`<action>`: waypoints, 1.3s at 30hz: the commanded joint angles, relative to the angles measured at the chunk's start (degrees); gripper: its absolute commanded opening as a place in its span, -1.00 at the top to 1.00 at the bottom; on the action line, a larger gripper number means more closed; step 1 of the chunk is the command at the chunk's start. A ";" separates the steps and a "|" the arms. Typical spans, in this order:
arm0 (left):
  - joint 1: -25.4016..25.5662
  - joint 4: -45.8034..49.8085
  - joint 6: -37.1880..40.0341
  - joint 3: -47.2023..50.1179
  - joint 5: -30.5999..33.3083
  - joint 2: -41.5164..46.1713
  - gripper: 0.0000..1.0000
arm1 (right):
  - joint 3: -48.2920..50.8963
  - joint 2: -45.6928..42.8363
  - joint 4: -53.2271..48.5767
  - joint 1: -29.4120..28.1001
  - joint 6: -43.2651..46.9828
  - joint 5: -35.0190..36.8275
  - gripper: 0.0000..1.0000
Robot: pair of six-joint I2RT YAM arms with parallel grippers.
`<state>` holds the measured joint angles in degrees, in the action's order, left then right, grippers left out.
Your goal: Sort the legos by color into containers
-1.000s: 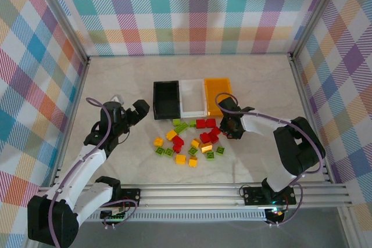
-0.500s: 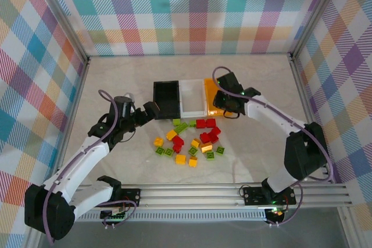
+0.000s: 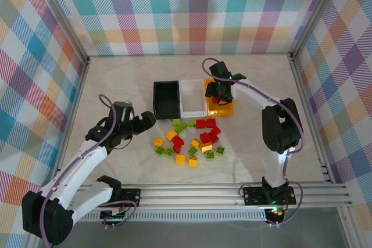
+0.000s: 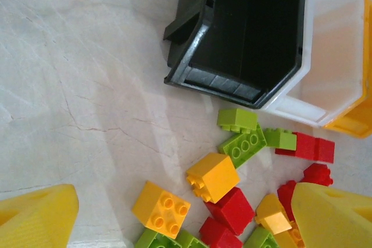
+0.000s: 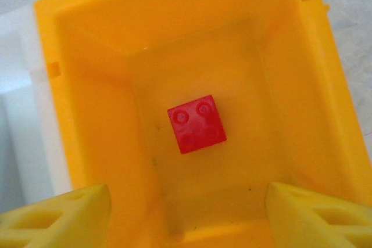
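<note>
Bricks (image 3: 189,139) lie heaped on the counter (image 3: 116,79) at 6 o'clock of the white bin (image 3: 193,98). One red brick (image 5: 196,123) rests loose on the floor of the orange bin (image 5: 93,45), with the right jaws spread empty above it. Left jaws gape wide and empty at the heap's 9 o'clock edge. The pieces look light, rigid and slick, so pinch flat opposite sides below the studs, as on the yellow-orange brick (image 4: 213,176).

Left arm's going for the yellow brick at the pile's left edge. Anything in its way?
Nothing visible. The left gripper is open; only bare table lies between it and that yellow brick, which has nothing stacked on it.
</note>
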<state>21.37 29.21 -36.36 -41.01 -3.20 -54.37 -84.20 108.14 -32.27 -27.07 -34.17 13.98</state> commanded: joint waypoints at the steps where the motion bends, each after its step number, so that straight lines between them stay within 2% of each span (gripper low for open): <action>1: 2.61 2.85 2.53 0.50 1.38 -0.15 -0.82 | 2.52 -6.71 1.78 -0.18 0.13 -1.50 -0.47; 4: 6.94 2.68 2.22 1.18 3.83 -3.13 -0.77 | 8.65 -11.44 5.32 -0.52 -0.60 -3.76 -0.49; 8: 11.05 0.47 1.51 1.73 6.08 -9.35 -0.59 | 14.59 -15.71 6.89 -0.79 -1.60 -3.71 -0.51; 12: 14.07 -1.56 2.97 1.30 8.30 -14.86 -0.55 | 17.77 -18.07 6.93 -0.78 -1.99 -3.28 -0.51; 20: 15.80 -2.71 4.50 1.55 10.89 -23.58 -0.42 | 20.12 -20.92 7.40 -0.72 -2.47 -1.94 -0.52; 23: 15.92 -4.02 4.72 1.57 11.24 -25.15 -0.30 | 20.04 -21.43 7.40 -0.73 -2.43 -1.56 -0.52; 28: 16.07 -4.44 5.40 1.41 11.72 -25.99 0.18 | 20.15 -21.92 6.89 -0.70 -2.46 -0.81 -0.53; 32: 16.03 -2.47 5.36 0.65 12.50 -24.22 0.46 | 20.61 -22.42 6.87 -0.70 -2.70 -0.79 -0.53; 39: 14.98 3.60 7.94 -9.62 16.67 -18.36 0.52 | 22.18 -24.11 7.28 -0.70 -3.21 -1.62 -0.53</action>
<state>36.82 30.61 -30.52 -44.62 10.24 -75.16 -63.02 85.67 -25.67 -27.44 -36.62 12.38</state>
